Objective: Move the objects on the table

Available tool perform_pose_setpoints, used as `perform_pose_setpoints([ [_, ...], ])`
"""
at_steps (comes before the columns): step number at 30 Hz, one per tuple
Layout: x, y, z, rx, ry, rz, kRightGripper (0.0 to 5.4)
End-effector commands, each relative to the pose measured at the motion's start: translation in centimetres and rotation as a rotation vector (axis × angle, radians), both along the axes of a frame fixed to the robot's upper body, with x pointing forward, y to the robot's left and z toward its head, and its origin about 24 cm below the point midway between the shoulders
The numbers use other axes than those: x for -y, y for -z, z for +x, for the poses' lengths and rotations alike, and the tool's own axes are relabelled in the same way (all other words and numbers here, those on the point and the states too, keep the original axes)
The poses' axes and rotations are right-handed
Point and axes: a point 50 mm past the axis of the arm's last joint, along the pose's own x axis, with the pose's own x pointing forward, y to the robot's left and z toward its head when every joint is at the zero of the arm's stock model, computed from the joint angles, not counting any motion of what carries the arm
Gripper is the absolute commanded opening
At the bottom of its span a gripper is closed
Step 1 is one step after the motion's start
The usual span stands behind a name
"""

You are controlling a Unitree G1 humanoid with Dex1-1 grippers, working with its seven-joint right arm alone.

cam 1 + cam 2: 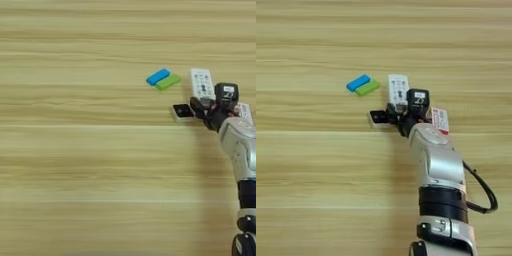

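A small black-faced white square (181, 112) lies on the table (75, 165) right of centre. My right gripper (196, 107) sits just at the square's right edge, touching or nearly touching it. The gripper holds a long white remote (398, 88), its near end hidden by the black wrist. A flat red-and-white rectangle (440, 120) lies just right of the wrist, partly covered by it. The silver forearm (437, 162) comes up from the bottom edge.
A blue block (158, 76) and a green block (168, 82) lie side by side, touching, just left of the remote. A black cable (483, 192) loops out to the right of the forearm.
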Motion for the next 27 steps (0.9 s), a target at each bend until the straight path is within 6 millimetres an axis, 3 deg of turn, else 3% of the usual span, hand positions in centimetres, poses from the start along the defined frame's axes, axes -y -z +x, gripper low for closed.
perform_pose_setpoints([
  [1, 1.2, -4.1, 1.7, 0.156, 0.025, -0.073, 2.90],
  [10, 1.9, -3.3, 1.9, 0.114, 0.048, -0.096, 2.90],
  [27, 1.2, -2.3, 1.9, 0.051, -0.019, -0.087, 2.90],
])
